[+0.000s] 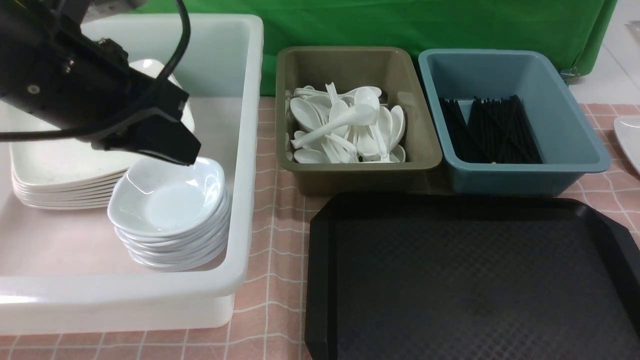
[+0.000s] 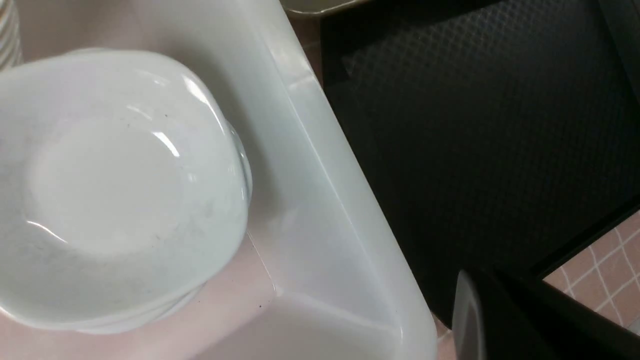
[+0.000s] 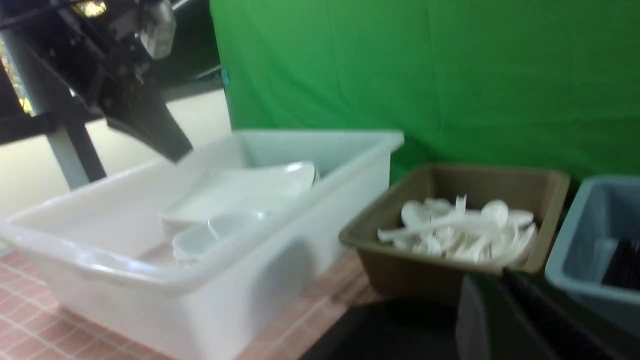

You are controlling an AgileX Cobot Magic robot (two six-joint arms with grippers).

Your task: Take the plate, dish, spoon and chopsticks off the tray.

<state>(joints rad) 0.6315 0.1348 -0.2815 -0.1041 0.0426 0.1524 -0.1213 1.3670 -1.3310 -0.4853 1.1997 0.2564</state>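
Left gripper [image 1: 192,152], fingers closed and empty, above the dish [image 1: 167,195] stack; right fingers nearly closed; tray [image 1: 470,280] bare.

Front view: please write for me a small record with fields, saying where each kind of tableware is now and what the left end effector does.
tray: nothing on its visible floor
dishes: stacked in the white tub, by its right wall
plates: stacked in the same tub, left of the dishes
spoons: heaped in the olive bin
chopsticks: in the blue bin
left end effector: shut, holding nothing, above the far edge of the dishes
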